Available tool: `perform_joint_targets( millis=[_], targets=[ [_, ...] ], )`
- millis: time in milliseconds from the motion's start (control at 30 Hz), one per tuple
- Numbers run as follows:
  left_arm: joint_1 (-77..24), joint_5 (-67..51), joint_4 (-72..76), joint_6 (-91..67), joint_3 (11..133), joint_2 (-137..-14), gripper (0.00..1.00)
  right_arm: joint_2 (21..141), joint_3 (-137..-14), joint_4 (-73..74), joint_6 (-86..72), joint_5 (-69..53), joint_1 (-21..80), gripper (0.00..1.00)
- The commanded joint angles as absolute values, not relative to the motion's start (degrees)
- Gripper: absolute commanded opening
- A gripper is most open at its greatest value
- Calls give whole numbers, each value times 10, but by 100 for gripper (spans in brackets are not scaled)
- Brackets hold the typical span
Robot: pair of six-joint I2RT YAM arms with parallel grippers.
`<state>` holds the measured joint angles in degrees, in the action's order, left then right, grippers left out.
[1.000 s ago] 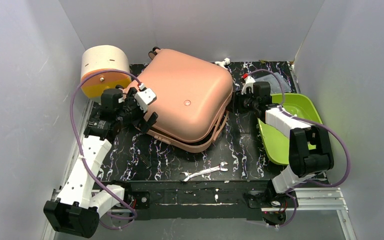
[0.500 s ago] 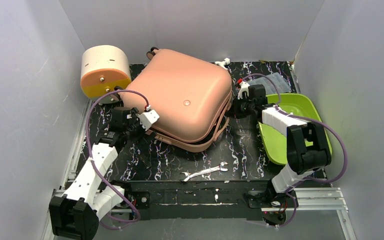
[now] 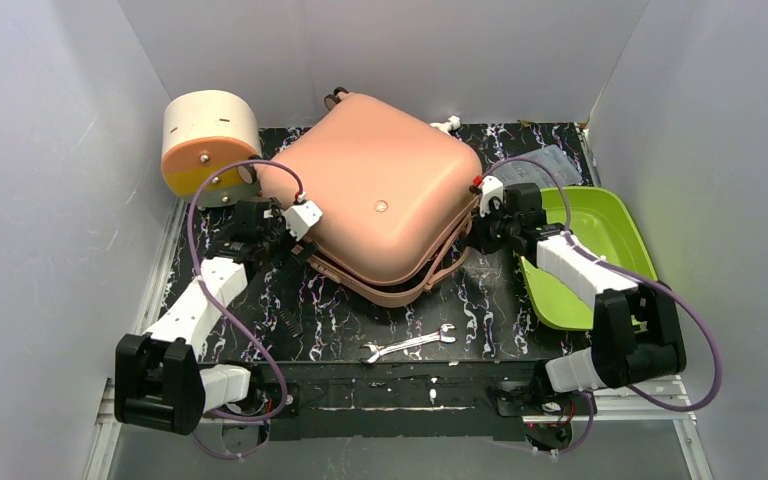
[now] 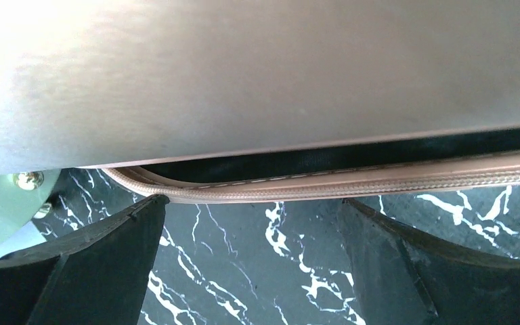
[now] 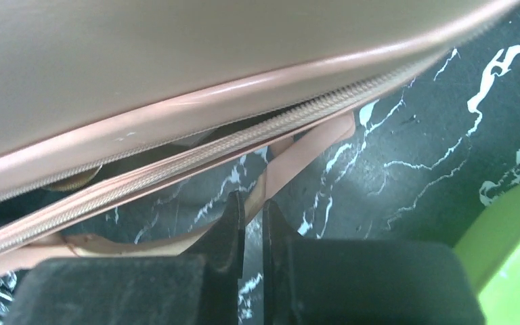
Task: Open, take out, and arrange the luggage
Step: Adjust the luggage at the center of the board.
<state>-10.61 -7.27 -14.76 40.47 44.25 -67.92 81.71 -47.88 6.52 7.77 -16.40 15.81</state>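
The salmon-pink luggage [image 3: 380,200] lies flat mid-table with its lid slightly ajar, black lining showing in the gap. My left gripper [image 3: 305,248] sits low at its left edge, open wide. In the left wrist view the fingers [image 4: 108,257] straddle bare mat just below the zipper seam [image 4: 311,188]. My right gripper [image 3: 472,228] is at the luggage's right edge, shut. In the right wrist view the luggage's pink handle strap [image 5: 311,145] runs across the tips of my right gripper [image 5: 252,201]. Whether it is pinched I cannot tell.
A cream-and-orange drum box [image 3: 210,140] stands at the back left, close to the left arm. A lime-green tray [image 3: 605,225] lies under the right arm. A wrench [image 3: 410,343] and a small spring [image 3: 288,320] lie on the mat near the front. Walls enclose three sides.
The right gripper has closed at the luggage's right edge. The left arm has dropped lower along the left edge. The luggage has shifted a little to the right.
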Motion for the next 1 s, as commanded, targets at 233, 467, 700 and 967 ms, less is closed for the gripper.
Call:
perform_joint_targets(
  millis=[233,467,700,967],
  targets=[
    [-110,-156,-134,378,486,-719,98,701,-427,346,394,-293,197,1],
    [-110,-213,-168,373,521,-732,98,685,-494,409,446,-310,230,4],
    [-110,-201,-216,361,532,-684,98,658,-725,421,423,-207,130,51],
    [-109,-205,-247,346,533,-643,98,706,-788,166,299,-86,90,78]
  ],
)
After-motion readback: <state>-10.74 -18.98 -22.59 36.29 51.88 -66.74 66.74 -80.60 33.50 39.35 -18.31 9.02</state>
